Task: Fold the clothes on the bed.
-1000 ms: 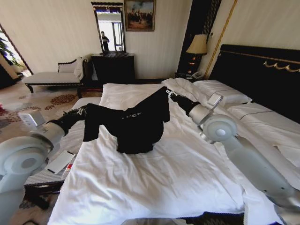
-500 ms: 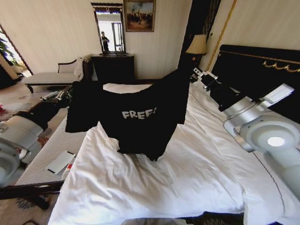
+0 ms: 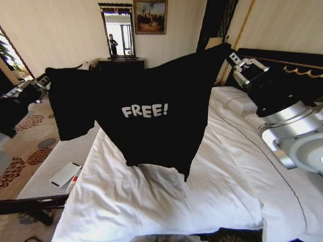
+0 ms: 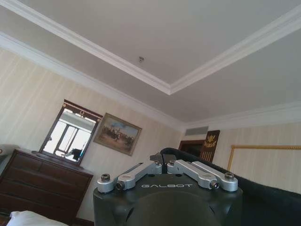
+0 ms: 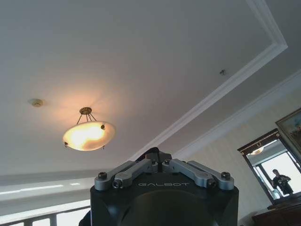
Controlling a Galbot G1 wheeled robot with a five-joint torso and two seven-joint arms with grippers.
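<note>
T-shirt (image 3: 151, 121) held up btwn both grippers, above bed (image 3: 212, 186).

T-shirt (image 3: 151, 113) hangs spread above the bed (image 3: 212, 186), left gripper (image 3: 44, 80) pinching its left end, right gripper (image 3: 231, 56) its right end; bench (image 3: 55, 171) left of bed, dresser (image 3: 121, 63) behind shirt
</note>
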